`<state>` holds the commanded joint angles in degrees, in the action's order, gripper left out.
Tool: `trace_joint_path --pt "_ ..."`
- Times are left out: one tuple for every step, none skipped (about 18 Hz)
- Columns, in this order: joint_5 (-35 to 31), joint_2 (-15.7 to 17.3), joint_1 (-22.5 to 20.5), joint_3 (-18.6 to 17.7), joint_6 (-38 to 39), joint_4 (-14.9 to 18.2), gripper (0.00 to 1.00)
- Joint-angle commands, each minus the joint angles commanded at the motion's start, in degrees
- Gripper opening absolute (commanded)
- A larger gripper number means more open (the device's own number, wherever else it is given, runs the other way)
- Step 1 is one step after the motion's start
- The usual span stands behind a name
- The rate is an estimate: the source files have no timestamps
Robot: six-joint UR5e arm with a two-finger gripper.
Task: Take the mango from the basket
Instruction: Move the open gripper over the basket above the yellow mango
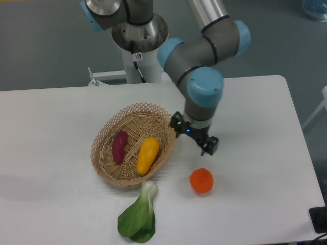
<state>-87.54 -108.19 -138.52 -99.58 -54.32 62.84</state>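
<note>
The yellow-orange mango (147, 154) lies in the right half of the tan woven basket (134, 108), its long axis running from front left to back right. My gripper (194, 137) hangs pointing down just past the basket's right rim, to the right of the mango and above the table. Its two black fingers (210, 145) stick out on either side of the wrist, spread apart and open with nothing between them. The fingertips show below the wrist.
A dark purple vegetable (120, 146) lies in the basket left of the mango. A round orange fruit (201, 180) sits on the table below the gripper. A green leafy vegetable (139, 217) lies in front of the basket. The robot's base column (139, 41) stands behind.
</note>
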Motion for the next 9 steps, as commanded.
trace_joint_path --pt "0.0 0.0 0.9 -0.3 0.2 0.2 1.0" --pt "0.0 0.1 1.4 -0.8 0.2 0.2 1.0" --pt "0.0 0.1 1.8 -1.4 0.2 0.2 1.0" --pt "0.0 0.3 2.4 -2.2 0.3 0.2 1.0" --pt "0.0 0.4 2.8 -3.0 0.8 0.2 1.0" --pt "0.0 0.6 3.3 -3.3 2.2 0.2 1.0" --pt "0.0 0.6 3.9 -3.4 4.2 0.2 1.0" --pt "0.3 0.6 4.3 -3.4 6.7 0.1 1.0" --pt "0.9 0.5 4.7 -3.4 8.8 0.0 1.0"
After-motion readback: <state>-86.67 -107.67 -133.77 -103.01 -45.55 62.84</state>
